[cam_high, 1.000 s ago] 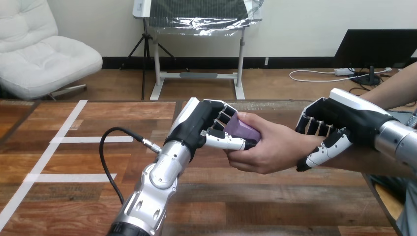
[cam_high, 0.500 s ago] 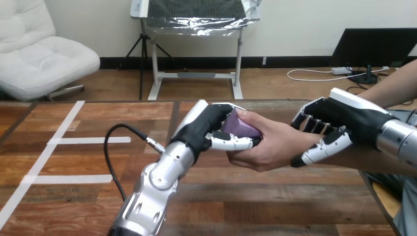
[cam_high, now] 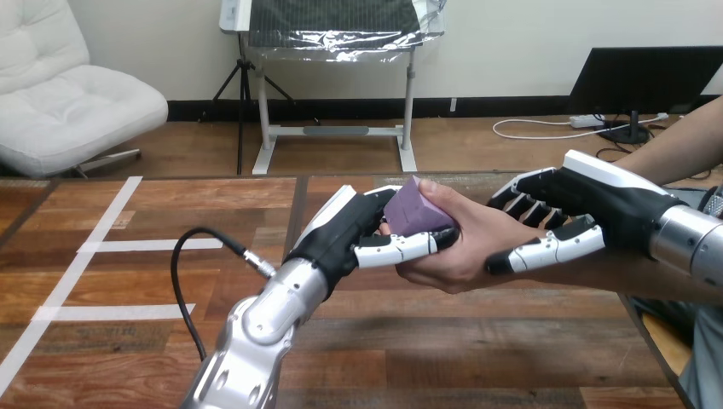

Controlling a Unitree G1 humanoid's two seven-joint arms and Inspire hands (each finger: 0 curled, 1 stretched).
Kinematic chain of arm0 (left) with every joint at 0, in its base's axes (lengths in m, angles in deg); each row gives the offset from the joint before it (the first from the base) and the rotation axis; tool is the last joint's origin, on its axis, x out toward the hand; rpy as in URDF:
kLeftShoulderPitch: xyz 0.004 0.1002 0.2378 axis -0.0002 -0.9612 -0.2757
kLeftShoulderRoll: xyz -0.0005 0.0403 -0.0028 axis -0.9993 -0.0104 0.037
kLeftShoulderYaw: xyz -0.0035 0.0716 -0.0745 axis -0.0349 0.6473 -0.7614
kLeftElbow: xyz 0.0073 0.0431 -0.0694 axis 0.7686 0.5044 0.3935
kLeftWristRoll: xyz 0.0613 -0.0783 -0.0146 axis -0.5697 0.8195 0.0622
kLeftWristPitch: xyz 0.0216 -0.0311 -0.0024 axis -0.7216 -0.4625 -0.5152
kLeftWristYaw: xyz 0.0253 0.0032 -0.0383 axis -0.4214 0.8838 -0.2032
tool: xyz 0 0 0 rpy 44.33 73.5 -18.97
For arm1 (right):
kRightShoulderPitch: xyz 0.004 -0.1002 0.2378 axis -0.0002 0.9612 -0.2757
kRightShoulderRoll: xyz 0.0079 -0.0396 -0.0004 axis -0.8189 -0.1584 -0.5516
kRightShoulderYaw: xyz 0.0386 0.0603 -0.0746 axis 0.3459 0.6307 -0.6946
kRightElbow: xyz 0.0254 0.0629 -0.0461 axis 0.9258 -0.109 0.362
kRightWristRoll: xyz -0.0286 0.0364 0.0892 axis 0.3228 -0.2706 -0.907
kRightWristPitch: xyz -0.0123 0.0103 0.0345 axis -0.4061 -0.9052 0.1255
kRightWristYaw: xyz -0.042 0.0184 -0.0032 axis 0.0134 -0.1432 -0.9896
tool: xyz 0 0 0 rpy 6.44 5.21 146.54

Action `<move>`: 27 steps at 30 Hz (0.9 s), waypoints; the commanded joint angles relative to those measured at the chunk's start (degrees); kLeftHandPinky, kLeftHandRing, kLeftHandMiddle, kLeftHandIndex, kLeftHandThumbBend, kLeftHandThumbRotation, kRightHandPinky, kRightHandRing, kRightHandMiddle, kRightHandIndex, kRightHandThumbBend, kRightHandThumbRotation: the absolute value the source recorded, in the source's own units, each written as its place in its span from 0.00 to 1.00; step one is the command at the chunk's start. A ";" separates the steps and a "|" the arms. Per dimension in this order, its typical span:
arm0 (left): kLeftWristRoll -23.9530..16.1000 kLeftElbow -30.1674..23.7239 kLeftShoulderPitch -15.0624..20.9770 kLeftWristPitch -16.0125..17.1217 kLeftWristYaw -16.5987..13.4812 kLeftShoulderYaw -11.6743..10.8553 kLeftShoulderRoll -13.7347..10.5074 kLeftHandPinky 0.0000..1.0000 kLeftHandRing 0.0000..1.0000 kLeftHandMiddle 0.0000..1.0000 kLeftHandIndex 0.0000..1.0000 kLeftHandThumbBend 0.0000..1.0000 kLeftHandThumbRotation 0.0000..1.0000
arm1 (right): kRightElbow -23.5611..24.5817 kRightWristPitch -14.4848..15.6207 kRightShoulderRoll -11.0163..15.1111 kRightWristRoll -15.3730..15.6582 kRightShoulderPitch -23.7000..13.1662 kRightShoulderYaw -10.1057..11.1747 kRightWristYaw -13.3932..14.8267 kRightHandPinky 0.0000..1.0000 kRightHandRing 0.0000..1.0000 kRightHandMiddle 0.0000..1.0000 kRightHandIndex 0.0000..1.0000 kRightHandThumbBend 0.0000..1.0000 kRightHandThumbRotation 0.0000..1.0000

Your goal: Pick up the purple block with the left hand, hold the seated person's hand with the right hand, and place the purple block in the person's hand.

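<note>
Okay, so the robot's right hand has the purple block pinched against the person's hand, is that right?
Not quite. It is the left hand, not the right, that is at the purple block in the person's hand, and it is opening to let go, as the head view shows.

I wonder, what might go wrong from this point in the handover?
The purple block is held by the person's hand, while the left hand is opening around it; if the person's grip is not firm, the block may fall to the table. The right hand is partly open over the person's wrist; any tightening or pulling there could hurt.
</note>
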 commanded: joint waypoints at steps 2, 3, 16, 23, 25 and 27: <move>0.63 -5.82 0.42 -0.06 -0.18 -0.89 -1.17 0.72 0.85 0.87 0.83 0.86 0.83 | 0.53 -1.29 -0.95 -0.65 1.07 0.26 0.04 0.56 0.64 0.70 0.74 0.91 0.56; 0.62 -6.10 0.20 -0.09 -0.20 -0.93 -1.33 0.73 0.85 0.87 0.83 0.87 0.85 | 0.50 -1.46 -0.95 -0.64 1.11 0.28 0.11 0.56 0.65 0.70 0.74 0.90 0.56; 0.68 -9.34 -2.80 -1.16 -1.02 -1.74 -2.89 0.85 0.88 0.86 0.85 0.99 0.99 | 0.59 -2.90 -1.17 -1.15 2.07 1.03 0.40 0.58 0.68 0.73 0.75 0.90 0.56; 0.60 -10.64 -4.49 -0.41 -2.13 -2.27 -3.51 0.86 0.89 0.87 0.86 1.00 1.00 | 0.07 -4.95 -1.51 -2.43 2.77 1.66 0.23 0.59 0.68 0.73 0.76 0.90 0.57; 0.61 -10.82 -4.72 -0.34 -2.37 -2.28 -3.56 0.86 0.89 0.87 0.86 1.00 1.00 | 0.03 -5.19 -1.48 -2.59 2.86 1.70 0.20 0.59 0.68 0.72 0.76 0.90 0.57; 0.47 -11.10 -5.22 -0.07 -2.94 -2.37 -3.66 0.87 0.89 0.88 0.86 1.00 1.00 | 0.19 -5.29 -1.47 -2.49 3.13 1.73 0.50 0.59 0.68 0.72 0.76 0.90 0.57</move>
